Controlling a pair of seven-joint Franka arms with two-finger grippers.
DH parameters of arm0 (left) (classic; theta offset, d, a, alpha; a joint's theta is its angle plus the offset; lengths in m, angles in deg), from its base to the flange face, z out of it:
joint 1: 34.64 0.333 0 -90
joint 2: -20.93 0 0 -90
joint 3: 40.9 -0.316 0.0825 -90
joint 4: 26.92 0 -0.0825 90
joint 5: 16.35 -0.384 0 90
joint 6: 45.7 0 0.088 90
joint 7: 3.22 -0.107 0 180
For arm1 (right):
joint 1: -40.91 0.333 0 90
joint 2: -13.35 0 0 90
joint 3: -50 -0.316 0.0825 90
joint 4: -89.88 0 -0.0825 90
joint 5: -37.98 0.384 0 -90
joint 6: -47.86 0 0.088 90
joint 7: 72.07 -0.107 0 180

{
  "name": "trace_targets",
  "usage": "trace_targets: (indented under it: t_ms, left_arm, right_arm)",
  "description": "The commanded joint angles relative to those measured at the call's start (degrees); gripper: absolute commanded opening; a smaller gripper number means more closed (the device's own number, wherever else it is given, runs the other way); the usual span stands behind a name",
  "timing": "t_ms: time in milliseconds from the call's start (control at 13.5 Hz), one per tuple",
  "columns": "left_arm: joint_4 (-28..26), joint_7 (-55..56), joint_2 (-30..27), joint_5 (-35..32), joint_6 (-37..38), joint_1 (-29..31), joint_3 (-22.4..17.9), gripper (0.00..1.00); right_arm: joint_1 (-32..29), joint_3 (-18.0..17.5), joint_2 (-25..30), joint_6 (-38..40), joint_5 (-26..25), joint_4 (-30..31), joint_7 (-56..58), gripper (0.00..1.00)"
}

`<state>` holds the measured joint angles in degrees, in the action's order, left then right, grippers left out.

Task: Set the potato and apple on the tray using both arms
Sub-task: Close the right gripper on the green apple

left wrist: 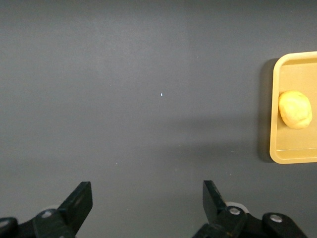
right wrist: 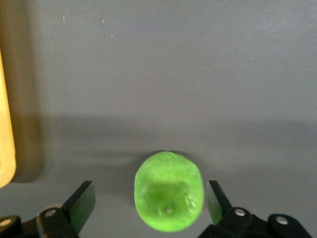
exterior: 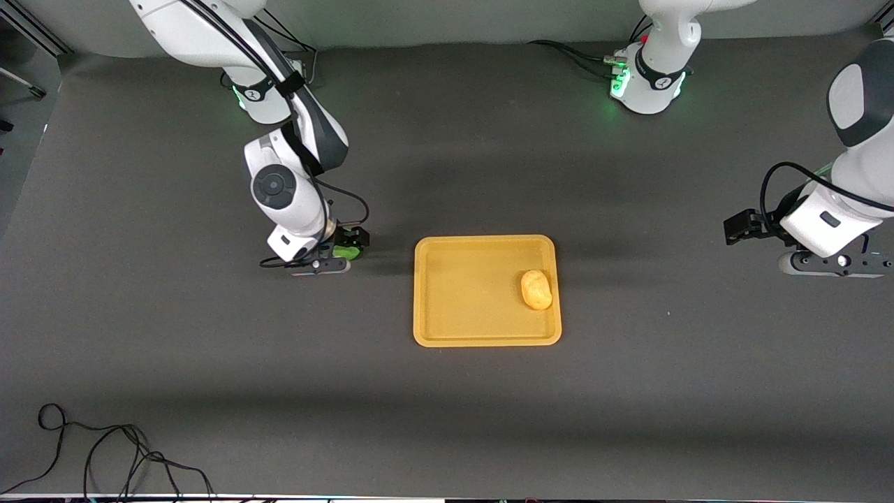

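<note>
Dark grey matting covers the table (exterior: 447,419) on my monitors. At its middle lies the tray (exterior: 487,290), with the potato (exterior: 536,289) resting inside it at the end toward the left arm; the left wrist view shows the same potato (left wrist: 295,109) in the tray (left wrist: 282,148). The apple (exterior: 345,250) sits toward the right arm's end, just beside the tray and apart from its rim. I see the right gripper (exterior: 342,253) coming down over the apple (right wrist: 169,192), its fingers (right wrist: 81,201) spread on either side with a gap between each and the fruit; the tray's edge (right wrist: 6,148) shows at the margin. The left gripper (left wrist: 146,206) hangs over bare matting toward the left arm's end, fingers (left wrist: 79,201) wide apart and holding nothing, the arm waiting. A loose black cable (exterior: 105,454) lies near the front camera.
</note>
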<state>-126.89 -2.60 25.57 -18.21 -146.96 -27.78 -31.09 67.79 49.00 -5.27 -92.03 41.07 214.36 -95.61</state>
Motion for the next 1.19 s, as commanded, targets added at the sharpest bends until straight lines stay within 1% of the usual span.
trace_targets:
  t_ms: [0, 223, 520, 743, 817, 891, 966, 1040, 1114]
  left_arm:
    - [-1.4, -4.9, -1.7, -0.3, -0.5, 1.4, -0.3, 1.00]
    - [-1.3, -6.5, -1.6, 0.1, -1.3, 1.4, -0.4, 1.00]
    - [-0.7, -6.5, -1.1, 0.0, -1.3, 1.5, -0.4, 1.00]
    - [-0.7, -6.5, -0.8, 0.0, -1.2, 1.7, -0.3, 1.00]
    - [-0.7, -6.4, -0.4, 0.1, -1.3, 1.7, -0.3, 1.00]
    - [-0.8, -6.4, -0.3, 0.1, -1.3, 1.7, -0.3, 1.00]
    - [-0.7, -6.4, -0.4, 0.1, -1.3, 1.8, -0.3, 1.00]
    - [-0.7, -6.4, -0.4, 0.1, -1.3, 1.8, -0.3, 1.00]
    - [-0.7, -6.5, -0.4, 0.1, -1.4, 1.8, -0.4, 1.00]
  right_arm:
    - [1.1, 0.6, -1.7, -3.6, 0.4, 1.9, -0.1, 1.00]
    - [1.0, 1.6, -2.6, -3.6, 0.2, 2.0, 0.1, 1.00]
    - [1.1, 1.8, -3.8, -3.7, 0.2, 2.1, 0.2, 1.00]
    - [1.2, 1.7, -3.9, -2.1, 0.2, 2.3, 0.3, 1.00]
    - [1.2, 1.7, -3.7, -1.5, 0.2, 2.3, 0.3, 0.94]
    - [1.2, 1.7, -3.5, -0.7, 0.2, 2.3, 0.5, 0.69]
    - [1.1, 1.7, -3.2, 0.0, 0.2, 2.2, 0.6, 0.50]
    - [1.0, 1.8, -2.7, 0.6, 0.2, 1.9, 0.6, 0.36]
    - [0.7, 1.9, -1.6, 2.0, 0.2, 1.3, 0.8, 0.27]
